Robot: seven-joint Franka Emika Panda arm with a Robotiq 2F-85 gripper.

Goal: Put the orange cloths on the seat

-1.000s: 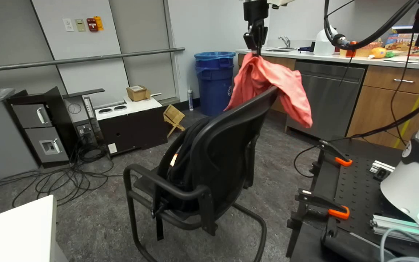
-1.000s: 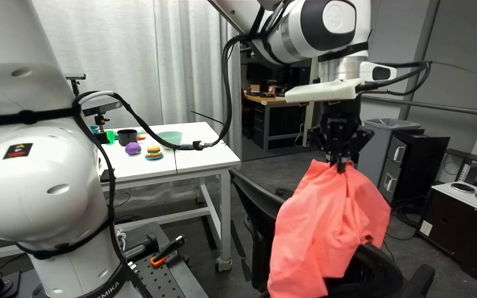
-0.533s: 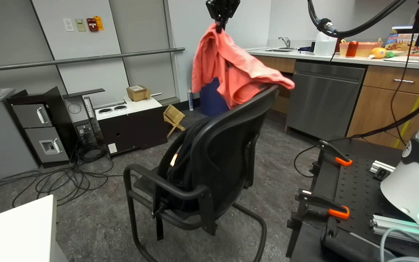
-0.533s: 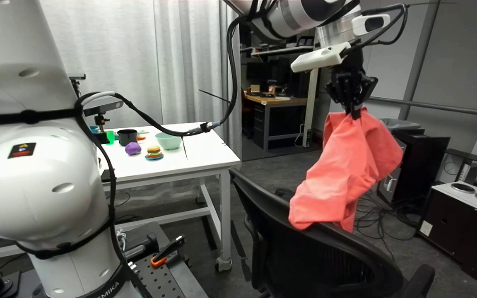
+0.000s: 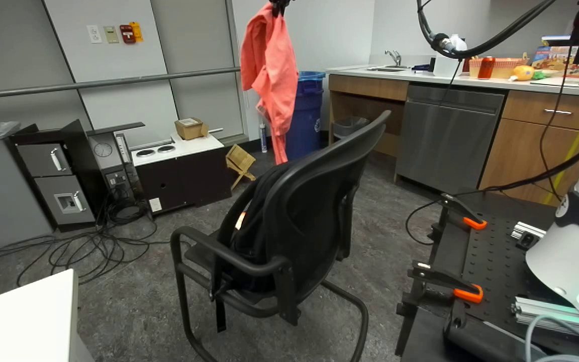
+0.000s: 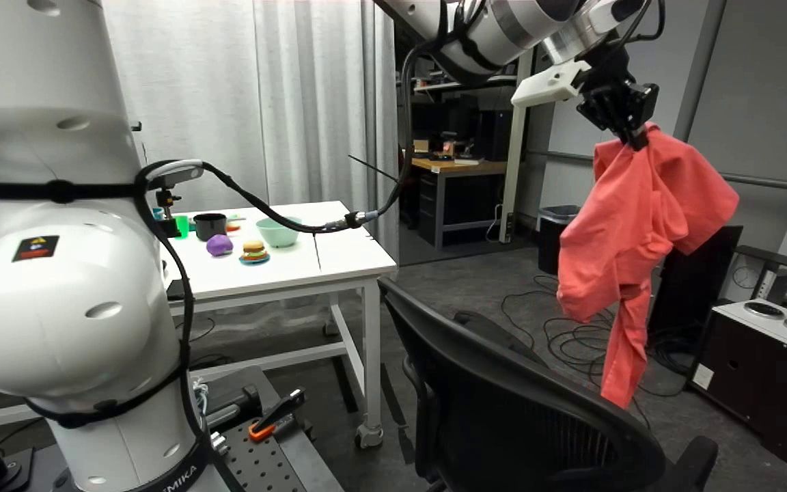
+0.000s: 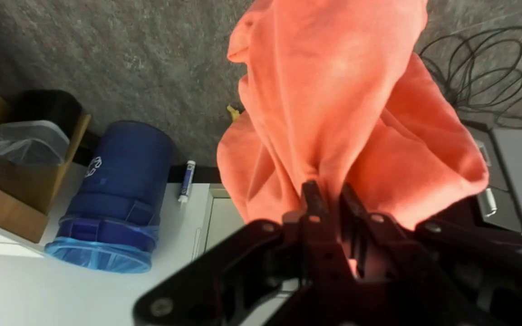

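Observation:
The salmon pink-orange cloth (image 5: 275, 70) hangs limp from my gripper (image 5: 279, 7); it also shows in an exterior view (image 6: 629, 219) and in the wrist view (image 7: 329, 77). My gripper is shut on its bunched top, with the fingertips (image 7: 328, 186) pinching it; the gripper is tilted in an exterior view (image 6: 636, 140). The cloth's lower tip hangs just past the backrest's top rim, on the far side from the robot base. The chair's backrest (image 5: 314, 211) is between the base and the black seat (image 5: 201, 255), of which only a part shows. The pale yellow-orange cloth is not in view.
A black bag (image 5: 252, 226) sits on the seat against the backrest. A black armrest (image 5: 229, 251) flanks it. A blue bin (image 5: 308, 123), a low stove cabinet (image 5: 184, 176) and floor cables (image 5: 103, 246) are beyond the chair. A white table (image 6: 339, 263) holds toys.
My gripper has moved up and away from the robot base, past the backrest, and has tilted. The cloth has come off the backrest's rim and now hangs on its far side.

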